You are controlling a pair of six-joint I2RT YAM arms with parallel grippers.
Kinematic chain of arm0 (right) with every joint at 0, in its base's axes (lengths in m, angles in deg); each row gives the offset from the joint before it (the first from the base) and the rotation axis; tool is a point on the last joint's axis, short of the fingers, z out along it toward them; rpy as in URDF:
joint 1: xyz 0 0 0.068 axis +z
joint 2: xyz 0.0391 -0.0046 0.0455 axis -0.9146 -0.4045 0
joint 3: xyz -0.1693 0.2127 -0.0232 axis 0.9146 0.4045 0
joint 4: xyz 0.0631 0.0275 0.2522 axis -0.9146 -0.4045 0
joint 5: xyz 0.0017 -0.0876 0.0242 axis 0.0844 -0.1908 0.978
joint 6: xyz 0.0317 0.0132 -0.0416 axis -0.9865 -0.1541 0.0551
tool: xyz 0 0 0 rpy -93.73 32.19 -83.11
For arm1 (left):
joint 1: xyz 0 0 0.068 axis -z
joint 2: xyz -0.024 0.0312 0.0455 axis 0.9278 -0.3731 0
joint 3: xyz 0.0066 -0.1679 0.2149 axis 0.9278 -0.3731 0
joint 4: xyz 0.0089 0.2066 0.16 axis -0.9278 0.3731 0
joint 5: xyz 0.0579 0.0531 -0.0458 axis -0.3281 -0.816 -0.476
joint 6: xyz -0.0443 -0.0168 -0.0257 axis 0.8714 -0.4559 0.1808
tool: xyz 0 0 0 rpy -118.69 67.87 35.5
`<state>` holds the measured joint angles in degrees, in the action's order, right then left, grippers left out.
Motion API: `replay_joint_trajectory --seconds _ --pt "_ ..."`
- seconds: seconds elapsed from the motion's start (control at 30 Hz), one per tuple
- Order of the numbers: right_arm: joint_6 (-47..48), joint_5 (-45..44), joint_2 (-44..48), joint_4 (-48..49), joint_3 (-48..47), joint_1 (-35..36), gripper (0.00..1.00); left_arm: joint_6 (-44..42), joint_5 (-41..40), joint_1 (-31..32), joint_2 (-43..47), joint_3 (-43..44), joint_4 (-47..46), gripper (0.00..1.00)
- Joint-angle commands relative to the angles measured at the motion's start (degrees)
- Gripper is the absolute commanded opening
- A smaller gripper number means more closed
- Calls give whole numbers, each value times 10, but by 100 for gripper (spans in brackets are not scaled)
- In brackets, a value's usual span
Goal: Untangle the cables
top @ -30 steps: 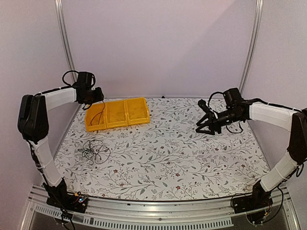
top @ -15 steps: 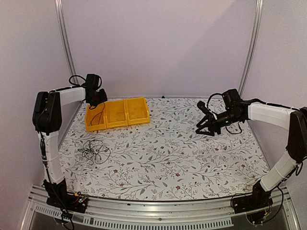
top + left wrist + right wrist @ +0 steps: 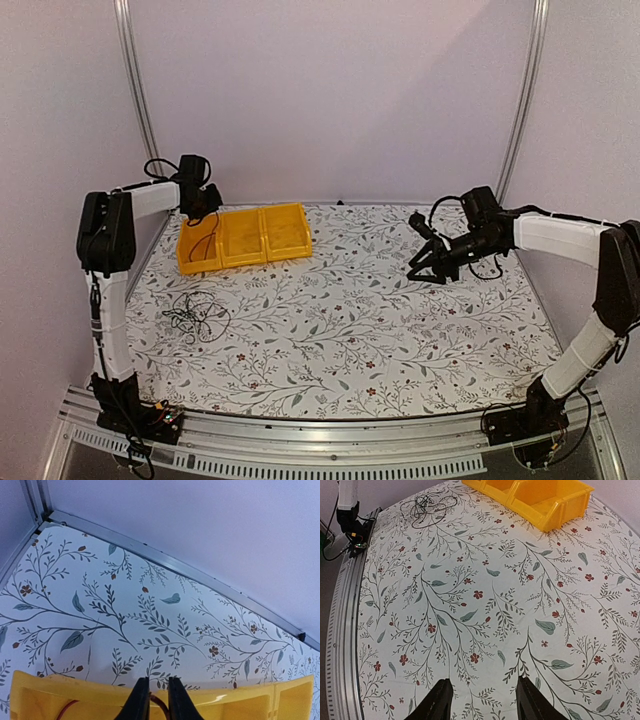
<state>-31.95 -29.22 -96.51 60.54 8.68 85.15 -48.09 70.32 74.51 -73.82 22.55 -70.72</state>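
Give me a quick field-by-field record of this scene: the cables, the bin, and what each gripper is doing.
loose cables: small tangle of thin dark wires on the floral table cover, near left
bin: yellow plastic three-compartment bin, far left
left gripper: over the bin's left compartment, pinching a thin wire that hangs into it
right gripper: open, empty, above the table's right side

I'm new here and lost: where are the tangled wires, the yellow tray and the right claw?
tangled wires [image 3: 197, 317], top view, middle of tangle.
yellow tray [image 3: 286, 232], top view, bare right compartment.
right claw [image 3: 484, 702], right wrist view, between fingertips.
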Motion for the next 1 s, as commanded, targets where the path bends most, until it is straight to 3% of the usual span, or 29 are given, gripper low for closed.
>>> replay_joint_trajectory --seconds 0.0,0.1,0.3,0.47,0.87,0.97 --pt "6 -4 -12 -10 -15 2 47 -14 6 -7 -9 17 -14 7" --pt "5 -4 -13 -10 -16 2 47 -14 -1 -7 25 -30 -34 0" --pt "9 -1 -21 -17 -20 4 47 -29 -59 -7 155 -209 -119 0" --pt "13 -8 -44 -39 -37 17 46 -22 -57 -7 185 -292 -152 0" --pt "10 -20 -46 -42 -41 30 45 -36 -27 -7 125 -248 -118 1" --pt "8 -18 -46 -42 -43 31 45 -47 -30 -7 120 -232 -90 17"
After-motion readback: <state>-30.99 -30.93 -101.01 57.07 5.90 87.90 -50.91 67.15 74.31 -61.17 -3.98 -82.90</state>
